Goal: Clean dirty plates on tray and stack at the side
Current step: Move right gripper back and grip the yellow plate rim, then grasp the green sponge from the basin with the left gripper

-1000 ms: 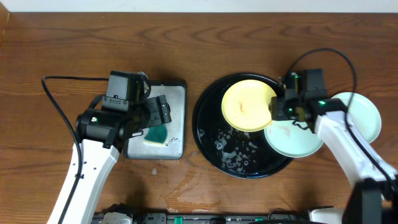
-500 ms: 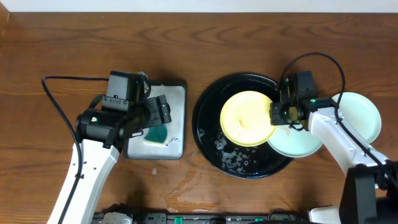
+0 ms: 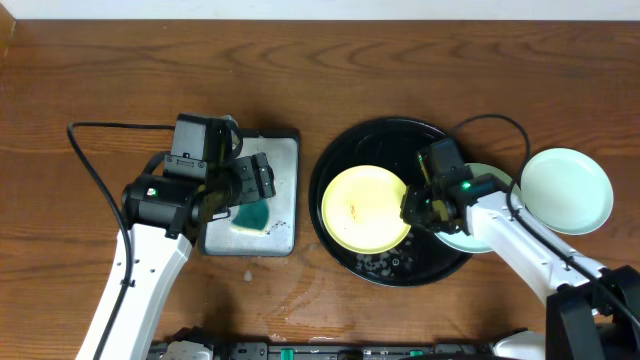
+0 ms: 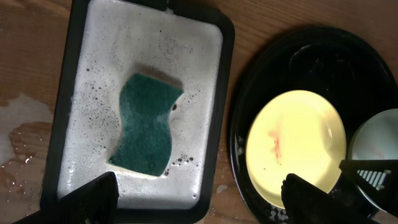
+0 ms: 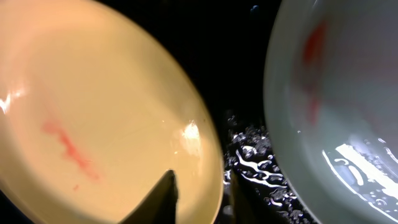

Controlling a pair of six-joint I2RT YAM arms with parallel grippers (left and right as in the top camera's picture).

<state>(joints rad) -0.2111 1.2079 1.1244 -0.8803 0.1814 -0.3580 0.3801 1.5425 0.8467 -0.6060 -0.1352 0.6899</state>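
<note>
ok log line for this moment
right pincer: slightly open at yellow plate over tray | left pincer: open above sponge | plate: red smear

No legible text, label, brand, number or sign in any view.

Three plates (image 3: 367,208) (image 3: 566,190) (image 5: 348,81) — one black tray (image 3: 345,160), one grey tray (image 3: 285,165) — one sponge (image 4: 146,124)

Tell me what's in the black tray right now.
Yellow plate, red-smeared, the right jaws parted at its rim; suds on the tray floor; a pale plate overlapping its right edge. Whatever lies under the plates is covered.
</note>
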